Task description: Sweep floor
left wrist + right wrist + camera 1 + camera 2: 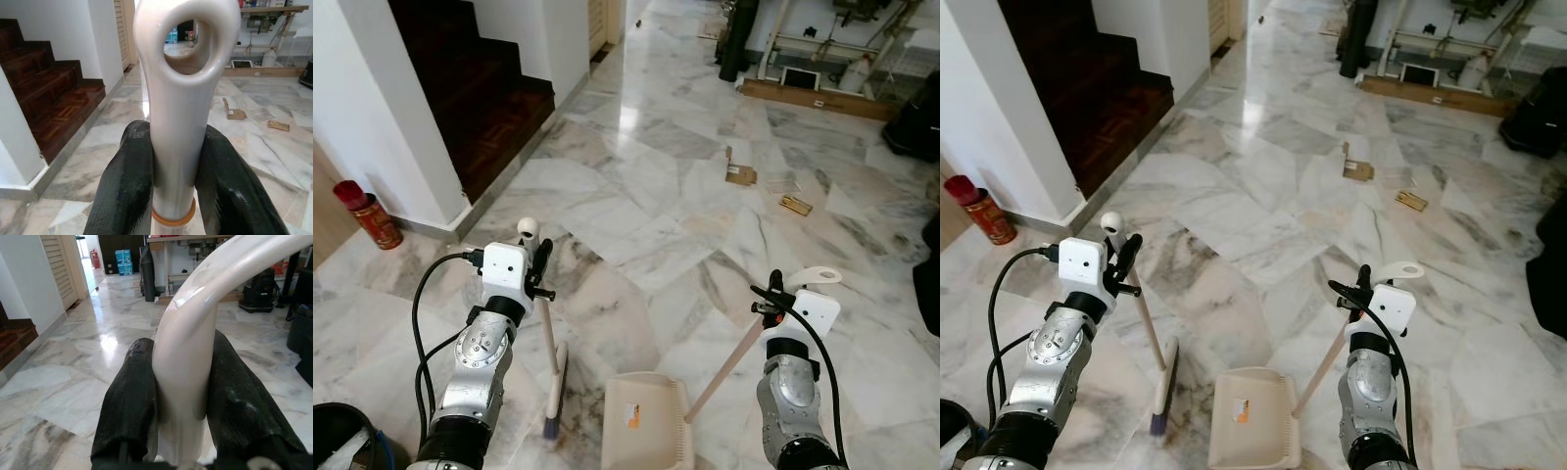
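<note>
Holding a tool in each arm, the robot is standing on the marble floor (636, 225) and getting ready to sweep. The left gripper (540, 264) is squeezing the broom (551, 364) near the top of its stick, and the left wrist view shows both black fingers (128, 186) pressing tight on the pale handle just under its hanging hole. The broom is standing almost straight up, with its brush touching the floor right in front of the robot's left side. The right gripper (771, 299) is squeezing the dustpan handle (729, 362), and the right wrist view shows its fingers (129, 401) pressing on both sides of the curved white end. That handle is leaning, going down and toward the left to the dustpan (644, 421), which is lying flat on the floor just beside the brush, with a small gap between them. The mess is sitting farther away: some cardboard scraps (740, 173) and a small brown piece (794, 205) are lying well ahead and to the right, closer to the right arm's side. So the broom probably needs to be carried forward and to the right before it can push those bits back toward the pan. A red can (369, 214) is standing by the stairs (480, 98) on the left.
</note>
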Motion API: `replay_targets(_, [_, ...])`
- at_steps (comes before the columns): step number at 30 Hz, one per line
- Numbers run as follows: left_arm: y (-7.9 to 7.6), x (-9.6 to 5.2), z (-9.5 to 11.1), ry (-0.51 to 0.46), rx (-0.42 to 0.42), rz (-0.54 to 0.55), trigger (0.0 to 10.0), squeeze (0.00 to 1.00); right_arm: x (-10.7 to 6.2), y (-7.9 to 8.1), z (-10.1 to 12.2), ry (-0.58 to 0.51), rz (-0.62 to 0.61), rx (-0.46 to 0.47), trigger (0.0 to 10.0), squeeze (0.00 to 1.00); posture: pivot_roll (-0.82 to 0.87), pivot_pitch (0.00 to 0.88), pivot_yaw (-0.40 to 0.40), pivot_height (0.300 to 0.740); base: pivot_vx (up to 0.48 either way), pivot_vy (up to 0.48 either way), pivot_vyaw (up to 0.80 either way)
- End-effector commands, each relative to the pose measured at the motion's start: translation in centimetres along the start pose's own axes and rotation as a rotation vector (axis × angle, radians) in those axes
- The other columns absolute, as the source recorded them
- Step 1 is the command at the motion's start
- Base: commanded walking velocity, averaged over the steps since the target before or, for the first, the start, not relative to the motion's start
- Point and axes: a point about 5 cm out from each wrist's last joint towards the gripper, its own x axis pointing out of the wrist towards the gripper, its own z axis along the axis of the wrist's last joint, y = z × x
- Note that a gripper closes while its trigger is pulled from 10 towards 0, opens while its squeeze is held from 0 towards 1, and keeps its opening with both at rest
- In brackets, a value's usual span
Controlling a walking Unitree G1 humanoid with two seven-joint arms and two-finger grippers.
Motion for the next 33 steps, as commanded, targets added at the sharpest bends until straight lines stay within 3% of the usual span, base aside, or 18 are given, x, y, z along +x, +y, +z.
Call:
replay_targets(1, [-0.2, 0.2, 0.5, -0.039, 0.012, -0.003, 10.0, 0.0, 0.2, -0.5, 0.5, -0.033, -0.015, 0.001, 10.0, 0.0, 0.16, 0.013, -0.049, 0.74, 0.0, 0.0, 0.0])
replay_targets(25, [-0.3, 0.3, 0.1, -0.04, -0.017, 0.023, 10.0, 0.0, 0.5, -1.7, 0.8, -0.028, -0.035, -0.01, 10.0, 0.0, 0.15, 0.001, -0.063, 0.74, 0.0, 0.0, -0.76])
replay_targets(33, [0.0, 0.5, 0.3, -0.037, 0.021, 0.03, 10.0, 0.0, 0.7, -1.8, 1.0, -0.038, -0.036, -0.013, 10.0, 0.0, 0.15, 0.051, -0.064, 0.74, 0.0, 0.0, -0.79])
